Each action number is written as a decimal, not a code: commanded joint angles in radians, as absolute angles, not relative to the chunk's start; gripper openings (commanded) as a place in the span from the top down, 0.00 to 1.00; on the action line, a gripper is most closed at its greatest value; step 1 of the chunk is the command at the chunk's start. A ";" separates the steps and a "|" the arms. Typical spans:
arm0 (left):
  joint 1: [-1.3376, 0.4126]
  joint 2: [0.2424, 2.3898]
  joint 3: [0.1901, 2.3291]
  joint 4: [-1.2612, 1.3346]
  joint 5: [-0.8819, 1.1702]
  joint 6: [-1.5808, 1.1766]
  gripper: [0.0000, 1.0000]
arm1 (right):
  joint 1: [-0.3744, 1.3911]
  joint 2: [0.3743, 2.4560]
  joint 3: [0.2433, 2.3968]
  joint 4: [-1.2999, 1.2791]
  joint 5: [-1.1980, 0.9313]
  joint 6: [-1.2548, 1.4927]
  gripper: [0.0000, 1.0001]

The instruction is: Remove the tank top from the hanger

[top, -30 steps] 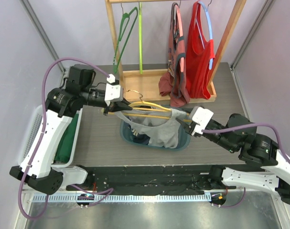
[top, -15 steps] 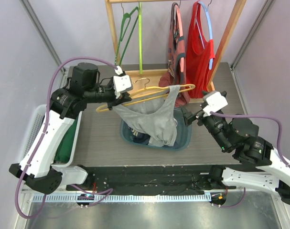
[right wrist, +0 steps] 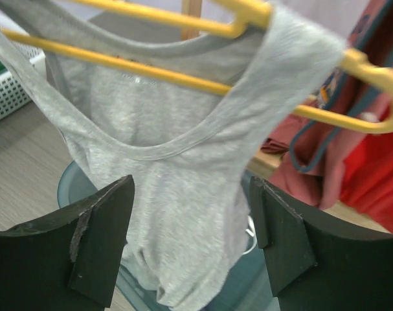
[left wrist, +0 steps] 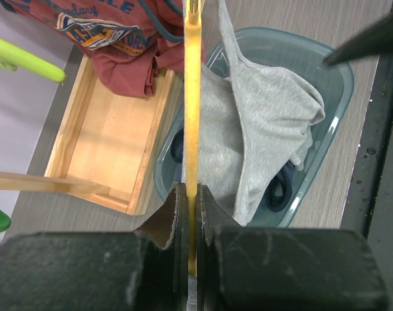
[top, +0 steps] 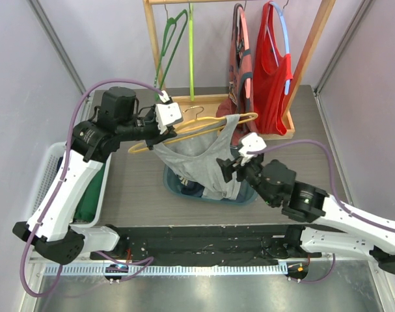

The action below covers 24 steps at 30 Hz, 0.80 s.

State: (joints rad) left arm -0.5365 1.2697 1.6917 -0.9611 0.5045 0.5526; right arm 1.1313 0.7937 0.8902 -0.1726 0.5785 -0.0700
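The thin yellow hanger (left wrist: 193, 97) is clamped in the left gripper (left wrist: 188, 194), so the soft grey fabric tank top (right wrist: 177, 175) is presented just ahead of the right gripper (right wrist: 191, 194), whose jaws are spread and empty. One strap is looped over the hanger's end, and the hem sags into the teal plastic tub (top: 252, 194) below.

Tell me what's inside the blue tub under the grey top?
The bottom of the grey top droops into the tub, and some dark blue cloth lies underneath it. The grey top covers most of the inside, so whatever else is in there is hidden.
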 commanded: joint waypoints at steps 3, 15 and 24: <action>-0.538 1.226 1.698 -0.927 0.552 0.525 1.00 | 1.089 0.880 0.873 0.086 0.572 0.024 0.20; -0.538 1.180 1.663 -0.940 0.569 0.535 1.00 | 0.896 0.873 0.827 0.232 0.480 0.167 0.47; -0.540 1.172 1.641 -0.940 0.578 0.545 1.00 | 0.891 0.914 0.867 0.239 0.299 0.218 0.59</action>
